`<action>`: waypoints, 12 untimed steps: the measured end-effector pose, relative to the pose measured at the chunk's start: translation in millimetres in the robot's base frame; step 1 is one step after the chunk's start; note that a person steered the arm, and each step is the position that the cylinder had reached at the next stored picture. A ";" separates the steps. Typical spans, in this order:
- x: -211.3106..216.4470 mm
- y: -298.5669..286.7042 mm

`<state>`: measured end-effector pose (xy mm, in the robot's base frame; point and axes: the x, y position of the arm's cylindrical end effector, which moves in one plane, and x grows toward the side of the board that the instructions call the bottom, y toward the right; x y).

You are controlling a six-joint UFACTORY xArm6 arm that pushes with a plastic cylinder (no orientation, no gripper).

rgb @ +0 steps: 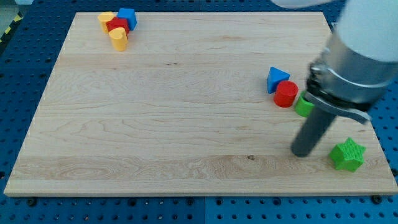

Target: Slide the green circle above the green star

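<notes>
The green circle (303,106) lies near the board's right edge, partly hidden behind my arm. The green star (347,155) sits lower, at the board's bottom right. My tip (303,152) rests on the board to the left of the star and below the circle, touching neither as far as I can see.
A red cylinder (286,94) and a blue triangle (277,79) sit just left of the green circle. At the top left is a cluster: a yellow block (106,18), a red block (117,25), a blue block (127,17) and a second yellow block (119,39). The wooden board (155,112) lies on a blue table.
</notes>
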<state>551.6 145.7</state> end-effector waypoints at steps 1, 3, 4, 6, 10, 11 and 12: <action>-45.4 -28.5; -113.1 -28.7; -113.1 -28.7; -132.6 -28.7; -145.1 -11.8; -145.1 -8.4; -138.7 1.7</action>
<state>412.9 147.5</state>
